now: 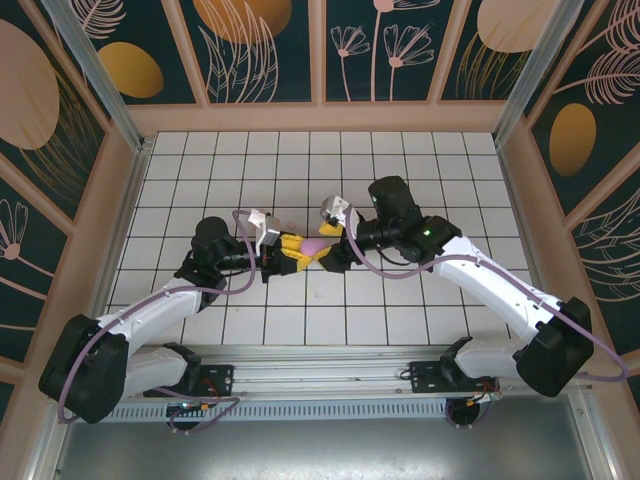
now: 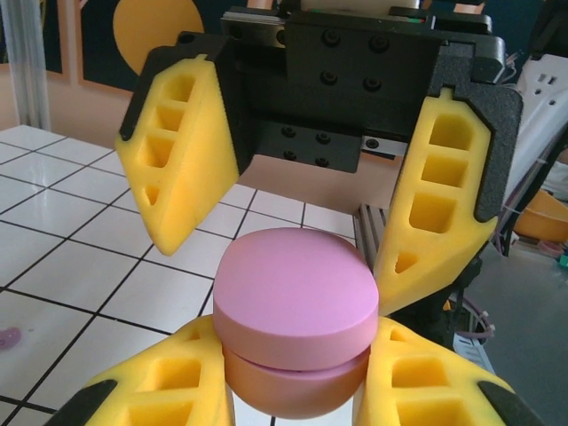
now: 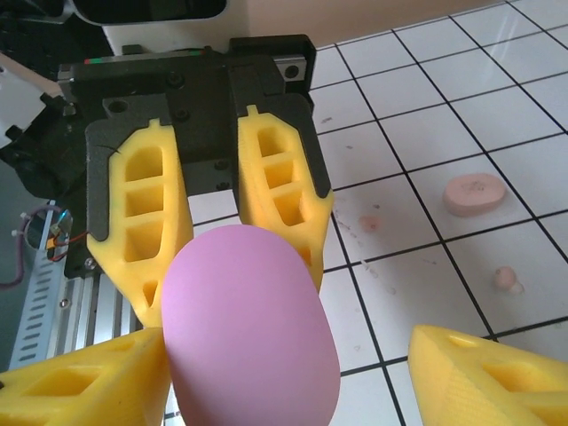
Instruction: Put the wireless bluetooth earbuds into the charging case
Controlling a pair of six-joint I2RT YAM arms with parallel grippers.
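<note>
The charging case (image 1: 316, 246) is a purple oval box, held above the tiles mid-table. My left gripper (image 1: 303, 251) is shut on the case (image 2: 293, 311), whose lid is down with a thin seam showing. My right gripper (image 1: 332, 256) faces it, open, its jaws spread wide around the case (image 3: 244, 328). One yellow finger (image 3: 89, 377) is next to the case and the other finger (image 3: 488, 373) is well apart. A pale pink oval piece and one small pale pink earbud lie on the tiles. A light purple earbud (image 2: 7, 338) sits at the left wrist view's edge.
The white tiled floor (image 1: 400, 180) is walled by patterned panels with a wooden ledge (image 1: 320, 118) at the back. A metal rail (image 1: 330, 360) carries both arm bases along the near edge. A faint pink smudge (image 3: 368, 222) marks one tile.
</note>
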